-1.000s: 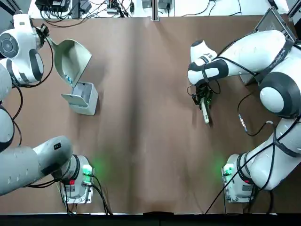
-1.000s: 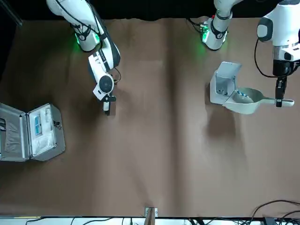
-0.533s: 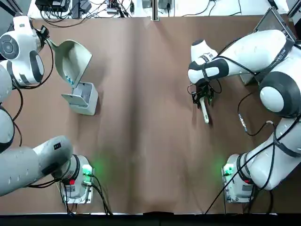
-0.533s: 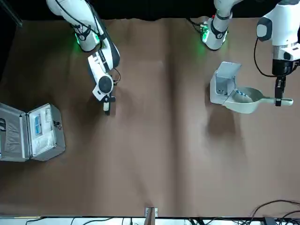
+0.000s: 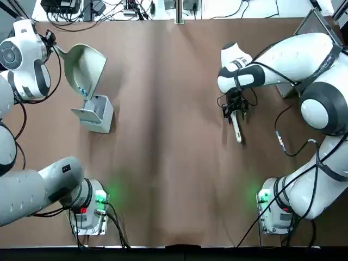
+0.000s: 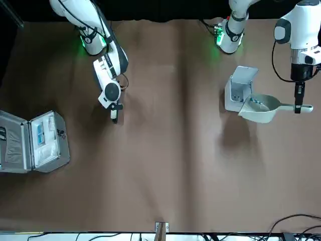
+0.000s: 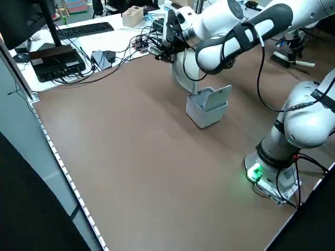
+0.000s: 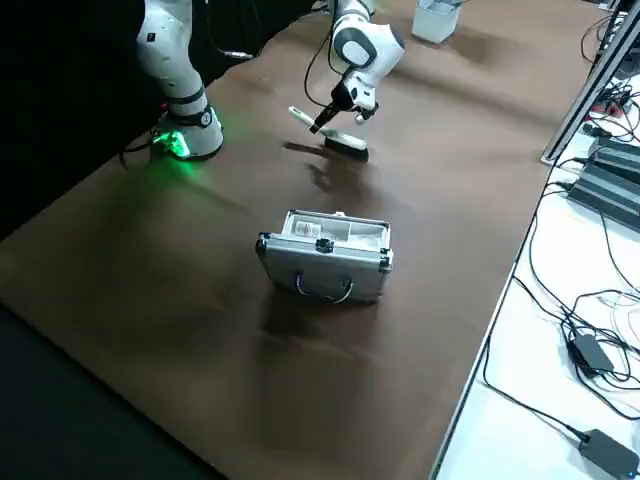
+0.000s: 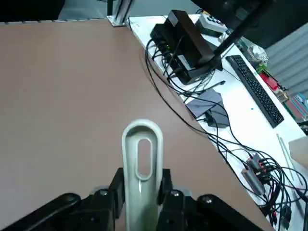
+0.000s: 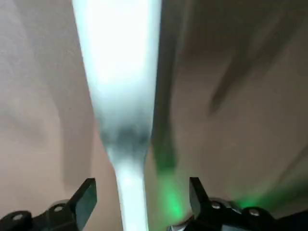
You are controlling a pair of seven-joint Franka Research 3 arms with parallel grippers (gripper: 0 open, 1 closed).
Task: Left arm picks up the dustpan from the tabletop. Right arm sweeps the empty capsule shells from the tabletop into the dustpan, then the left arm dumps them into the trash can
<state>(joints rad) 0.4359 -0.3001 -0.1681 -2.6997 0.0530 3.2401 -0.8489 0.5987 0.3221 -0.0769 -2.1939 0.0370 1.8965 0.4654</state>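
Observation:
My left gripper (image 5: 54, 50) is shut on the handle (image 9: 141, 159) of the cream dustpan (image 5: 84, 65), which hangs tilted with its mouth down over the light grey trash can (image 5: 97, 113), whose lid stands open. A few pale blue capsule shells (image 5: 81, 91) lie at the pan's lower lip, also seen from the front (image 6: 256, 102). My right gripper (image 5: 235, 110) is open low over the tabletop (image 5: 163, 136). The handle of the slim white brush (image 5: 237, 130) lies between its spread fingers, which do not touch it.
A silver hinged case (image 6: 35, 140) lies open on the robot's right side of the table. Cables, a keyboard and black boxes (image 7: 55, 57) sit on the white bench beyond the table's far edge. Both arm bases (image 5: 89, 209) glow green at the near edge.
The dustpan has tipped slightly further toward the trash can. The right gripper has drawn back a little along the brush handle toward the far side.

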